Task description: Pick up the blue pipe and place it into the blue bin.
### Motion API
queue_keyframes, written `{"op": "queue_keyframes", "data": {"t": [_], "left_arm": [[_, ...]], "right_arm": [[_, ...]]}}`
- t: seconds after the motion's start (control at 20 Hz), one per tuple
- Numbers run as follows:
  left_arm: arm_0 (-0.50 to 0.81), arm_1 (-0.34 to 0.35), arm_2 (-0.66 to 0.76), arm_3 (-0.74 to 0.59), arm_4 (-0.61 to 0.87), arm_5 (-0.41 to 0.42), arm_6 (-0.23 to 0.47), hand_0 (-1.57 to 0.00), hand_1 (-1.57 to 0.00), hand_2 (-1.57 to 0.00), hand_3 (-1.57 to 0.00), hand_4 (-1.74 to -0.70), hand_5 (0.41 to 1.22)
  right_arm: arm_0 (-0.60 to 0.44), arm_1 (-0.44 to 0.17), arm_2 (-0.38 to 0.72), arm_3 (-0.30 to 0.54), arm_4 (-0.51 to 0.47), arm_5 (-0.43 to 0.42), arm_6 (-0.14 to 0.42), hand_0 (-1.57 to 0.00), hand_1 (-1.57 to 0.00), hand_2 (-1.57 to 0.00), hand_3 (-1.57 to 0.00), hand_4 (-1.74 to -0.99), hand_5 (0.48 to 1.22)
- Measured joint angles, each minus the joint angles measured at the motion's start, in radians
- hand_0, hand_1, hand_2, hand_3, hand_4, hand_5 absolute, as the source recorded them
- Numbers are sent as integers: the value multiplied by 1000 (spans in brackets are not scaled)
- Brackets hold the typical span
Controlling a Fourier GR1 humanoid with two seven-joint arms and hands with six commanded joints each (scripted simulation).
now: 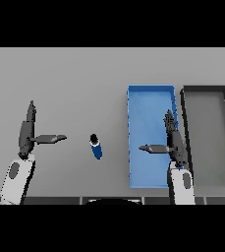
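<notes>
Both hands are released, fingers straight and thumbs stuck out sideways, gripping nothing. Left hand [26, 129] hovers over the left part of the grey table [74, 78], its thumb pointing toward the blue pipe [96, 146], which lies apart from it, off to that hand's right with bare table between thumb tip and pipe. Right hand [173, 140] sits over the right edge of the blue bin [151, 89], fingers pointing away from the robot and thumb reaching inward above the bin's floor; the pipe is well apart from this hand, on the far side of the bin's left wall.

Lying on the table a clear gap to the left of the bin's left wall, the pipe is outside the bin. Its long axis runs roughly from far to near, tilted slightly so the near end leans toward the bin. The far end looks dark, the rest blue.

Right of the blue bin, just beside it, stands a dark-rimmed grey bin [206, 89]. The table surface is plain grey and fills the view up to its far edge.
</notes>
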Motion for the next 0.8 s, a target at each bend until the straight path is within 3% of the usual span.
{"op": "queue_keyframes", "data": {"t": [0.3,0.35,0.45,0.65,0.8], "left_arm": [[3,-9,-8,4,-4,2,2,1,1,1,1,-967,594],[14,72,-38,-5,-12,-114,-52,1,1,1,1,-969,595],[12,162,-54,-7,6,-257,-99,1,1,1,1,-971,596],[21,188,-82,-1,-8,-324,-133,1,1,1,1,-965,593],[63,220,-104,-67,5,-383,-187,1,1,1,1,-977,583]], "right_arm": [[15,-5,0,-5,-2,6,-7,1,1,1,1,-1210,594],[27,-82,36,-35,74,31,-66,1,1,1,1,-1206,592],[70,-139,91,-87,170,46,-106,1,1,1,1,-1195,588],[76,-168,111,-119,204,58,-73,1,1,1,1,-1187,585],[78,-163,121,-129,217,52,-55,1,1,1,1,-1187,579]]}}
